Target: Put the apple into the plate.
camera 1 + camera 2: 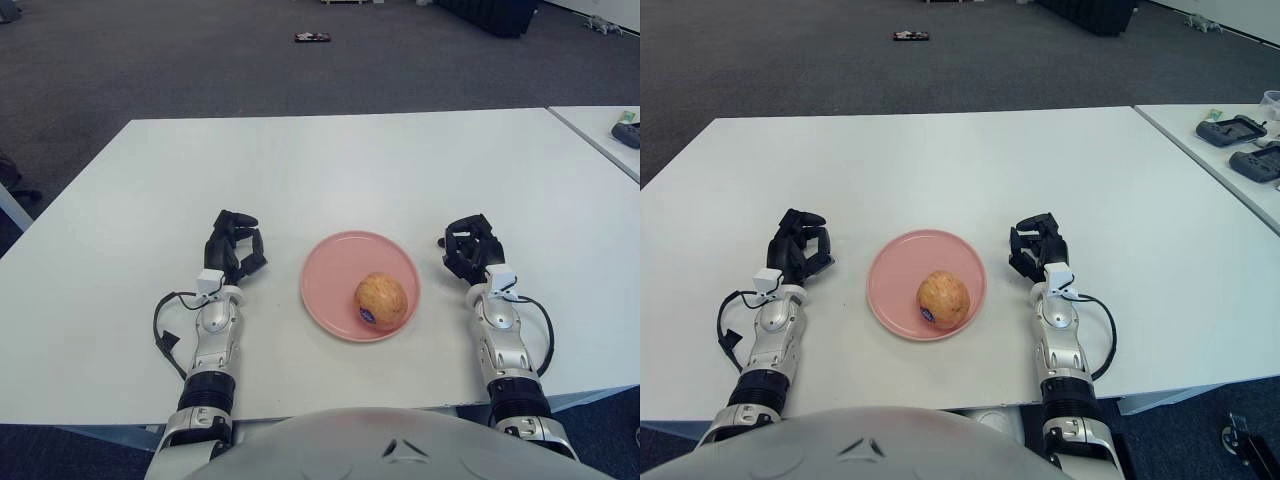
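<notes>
Both silver forearms stretch forward over the white desk (330,160), left hand (234,246) and right hand (472,249) flanking the round pink plate (335,262), each with black fingers curled, holding nothing. Yellow-red apple (381,300) sits in the plate's near-right part, blue sticker facing the camera.

From my station I see a white table (330,165) filling most of the view, with dark grey carpet (200,60) stretching out behind it. A second white table (1230,165) stands just beside it on the right, with a narrow gap between them, and it carries two dark handheld controllers (1240,145) near its far end. Far back on the carpet lies a small dark object (312,38) that I cannot identify, and a dark bulky shape (490,15) sits at the top edge.
</notes>
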{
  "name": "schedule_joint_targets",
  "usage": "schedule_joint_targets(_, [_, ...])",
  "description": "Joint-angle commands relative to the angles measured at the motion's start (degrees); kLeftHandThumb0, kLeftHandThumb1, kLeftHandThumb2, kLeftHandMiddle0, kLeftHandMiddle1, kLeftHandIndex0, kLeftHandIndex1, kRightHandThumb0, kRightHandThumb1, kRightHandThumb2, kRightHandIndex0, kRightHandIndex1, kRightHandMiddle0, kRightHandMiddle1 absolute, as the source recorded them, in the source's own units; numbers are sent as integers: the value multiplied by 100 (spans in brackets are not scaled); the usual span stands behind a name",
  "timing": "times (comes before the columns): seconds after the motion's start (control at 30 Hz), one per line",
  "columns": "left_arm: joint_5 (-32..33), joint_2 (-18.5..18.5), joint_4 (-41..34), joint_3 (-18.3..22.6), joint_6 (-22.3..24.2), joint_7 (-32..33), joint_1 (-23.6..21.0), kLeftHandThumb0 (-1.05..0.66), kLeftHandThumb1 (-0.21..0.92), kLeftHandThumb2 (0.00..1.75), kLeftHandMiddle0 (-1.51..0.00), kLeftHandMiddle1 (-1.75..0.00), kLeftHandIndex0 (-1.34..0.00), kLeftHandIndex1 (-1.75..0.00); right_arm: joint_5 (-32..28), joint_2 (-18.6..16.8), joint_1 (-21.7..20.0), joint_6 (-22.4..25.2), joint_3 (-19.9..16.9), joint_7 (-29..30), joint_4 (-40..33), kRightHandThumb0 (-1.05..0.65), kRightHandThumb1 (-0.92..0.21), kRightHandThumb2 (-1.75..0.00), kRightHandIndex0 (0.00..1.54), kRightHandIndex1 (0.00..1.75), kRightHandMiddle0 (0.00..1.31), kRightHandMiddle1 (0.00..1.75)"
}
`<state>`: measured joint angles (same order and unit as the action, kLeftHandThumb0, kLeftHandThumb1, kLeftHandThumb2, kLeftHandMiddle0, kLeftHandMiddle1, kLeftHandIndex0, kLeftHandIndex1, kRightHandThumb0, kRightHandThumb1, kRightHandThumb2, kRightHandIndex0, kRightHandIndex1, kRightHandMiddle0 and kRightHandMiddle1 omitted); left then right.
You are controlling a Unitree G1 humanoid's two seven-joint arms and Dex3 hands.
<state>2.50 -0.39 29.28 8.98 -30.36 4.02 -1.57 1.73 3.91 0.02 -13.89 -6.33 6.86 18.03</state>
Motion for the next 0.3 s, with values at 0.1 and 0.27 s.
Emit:
schedule_joint_targets(0.1, [-85,-20,227,-17,140,65,290,-42,49,111,-79,-175,-47,-175,-64,-53,178,285,41,-120,41,-37,-72,-81,48,133,31,175])
schedule_joint_targets(0.27, [-153,-12,204,-31,147,99,307,-42,49,112,-80,-175,-48,-175,-90,-51,201,286,31,-133,-15,-37,-71,-82,49,134,31,175])
